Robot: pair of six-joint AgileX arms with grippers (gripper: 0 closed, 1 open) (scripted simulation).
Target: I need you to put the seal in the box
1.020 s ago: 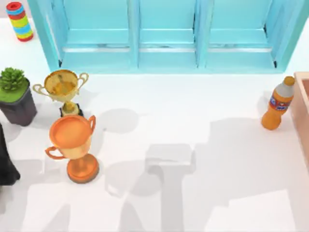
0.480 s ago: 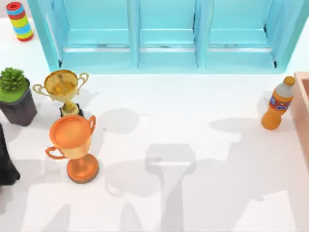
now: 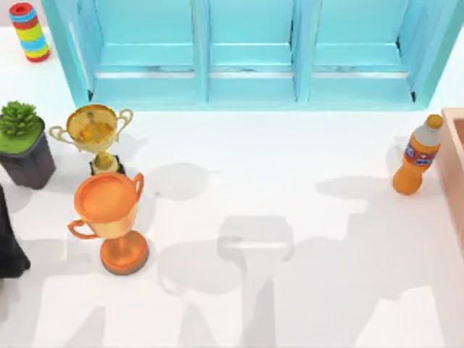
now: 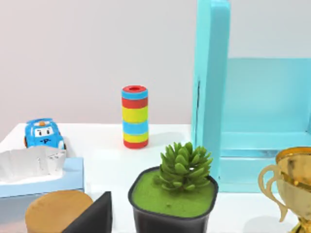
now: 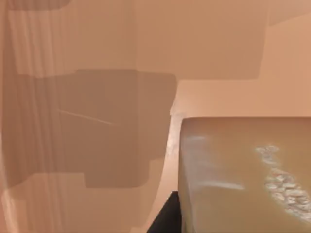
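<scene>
In the right wrist view the seal (image 5: 243, 174) sits large at the lower right of the frame, pale markings on its upper face, with a dark edge just below its lower left corner that is probably part of the right gripper; whether that gripper clamps the block or has let go cannot be told. Behind the seal, salmon-pink surfaces of the box (image 5: 87, 121) fill the frame, so the seal appears to be inside or directly over it. In the top view the box (image 3: 455, 181) lies at the right edge of the frame, just beside the orange bottle (image 3: 417, 156). The left arm idles at the table's left side, facing the potted plant (image 4: 176, 194) and striped cylinder (image 4: 134, 116). Judgement: carrying is essentially done; release and withdrawal remain unconfirmed.
</scene>
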